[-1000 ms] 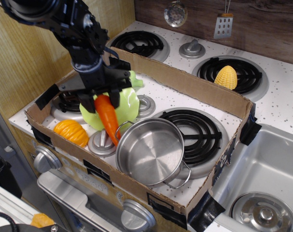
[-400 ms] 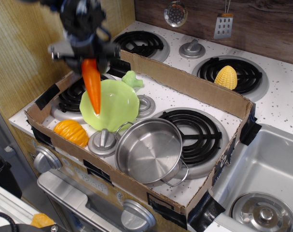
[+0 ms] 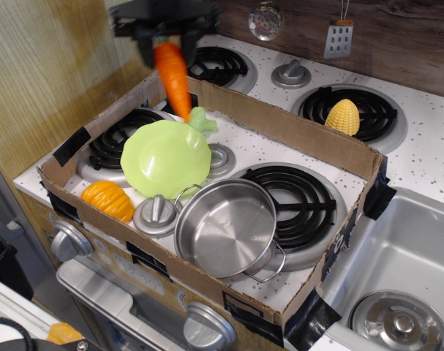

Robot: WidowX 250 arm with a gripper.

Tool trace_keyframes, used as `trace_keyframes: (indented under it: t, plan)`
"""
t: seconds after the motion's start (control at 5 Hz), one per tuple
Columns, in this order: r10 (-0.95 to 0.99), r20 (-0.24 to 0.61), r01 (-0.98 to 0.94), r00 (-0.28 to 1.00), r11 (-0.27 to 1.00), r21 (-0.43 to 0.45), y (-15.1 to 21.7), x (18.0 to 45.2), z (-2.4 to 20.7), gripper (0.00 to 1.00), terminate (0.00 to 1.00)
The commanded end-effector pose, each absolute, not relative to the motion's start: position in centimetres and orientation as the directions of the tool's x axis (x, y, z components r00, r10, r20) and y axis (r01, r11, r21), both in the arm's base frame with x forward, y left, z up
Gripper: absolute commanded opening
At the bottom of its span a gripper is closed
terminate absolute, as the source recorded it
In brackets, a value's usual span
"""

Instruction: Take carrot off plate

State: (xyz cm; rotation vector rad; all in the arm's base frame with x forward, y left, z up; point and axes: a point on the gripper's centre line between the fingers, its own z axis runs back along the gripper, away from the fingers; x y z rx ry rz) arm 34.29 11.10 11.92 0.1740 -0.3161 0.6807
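Carrot (image 3: 173, 79) aloft, tip-down, clear of plate (image 3: 165, 158), apparently pinched in blurred gripper (image 3: 163, 38) at top.

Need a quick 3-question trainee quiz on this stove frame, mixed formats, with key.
1. True or false: the carrot rests on the plate.
2. Which item sits outside the cardboard box? A) pumpkin B) corn cob C) steel pot
3. Fill in: the gripper jaws hold the carrot by its ___ end.

Key: 1 false, it hangs in the air behind the plate; 2 B; 3 top, thick.
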Motion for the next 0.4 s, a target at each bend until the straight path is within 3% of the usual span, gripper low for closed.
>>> trace_keyframes:
  t: [0.0,0.2]
  plan:
    - [0.71,0.294,-0.727,0.64,0.683,-0.069,7.5,35.5,13.0,0.0,0.0]
    - [0.775,0.225,-0.782,0.59,0.619,-0.079,5.1,34.9,9.5,0.0,0.0]
